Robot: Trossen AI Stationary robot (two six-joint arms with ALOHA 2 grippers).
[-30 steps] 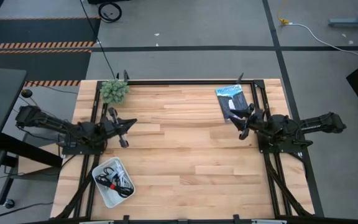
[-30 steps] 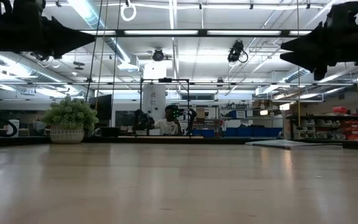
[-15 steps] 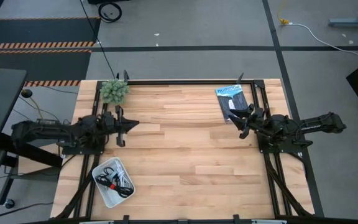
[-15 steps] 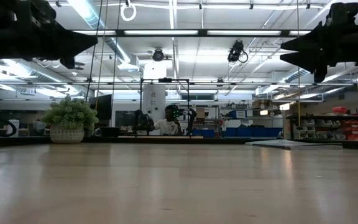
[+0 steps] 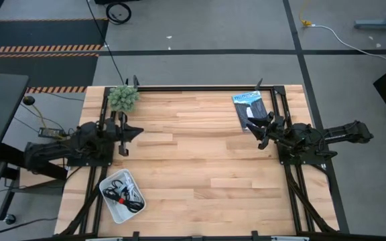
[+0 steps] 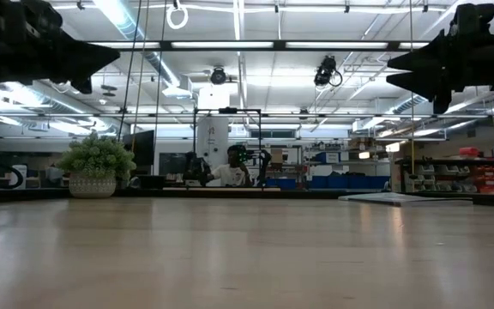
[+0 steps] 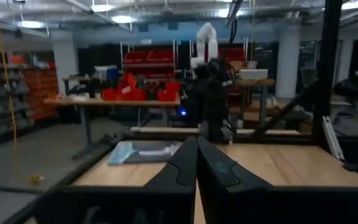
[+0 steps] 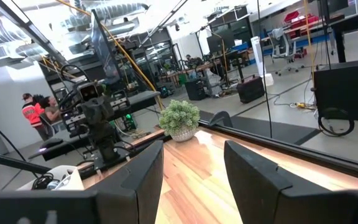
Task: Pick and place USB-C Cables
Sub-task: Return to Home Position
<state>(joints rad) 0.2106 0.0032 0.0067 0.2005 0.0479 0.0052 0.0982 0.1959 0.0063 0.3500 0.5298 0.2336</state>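
Spotter: Left arm pulled back toward its own side of the table [image 5: 200,167] over the last second; left gripper [image 5: 130,131] now sits nearer that edge. Right arm unchanged.

Logger: Fingers?

Spotter: Left pair pressed together with nothing between them, seen plainly from its wrist camera [image 7: 196,163]. Right gripper [image 5: 256,132] has its fingers spread, also empty, hanging just beside the packet [image 5: 249,107].

Logger: Cables?

Spotter: Cables [image 5: 120,194] lie tangled in the white bin [image 5: 112,210] at the near left of the table. Black with a red tie shows; I can't count the rest. No loose cable seen on the wood.

Logger: Step?

Spotter: Placing looks finished. I read this as the arm going home. Next it only needs to fold back to rest, clear of the bin and the plant [image 5: 123,98].
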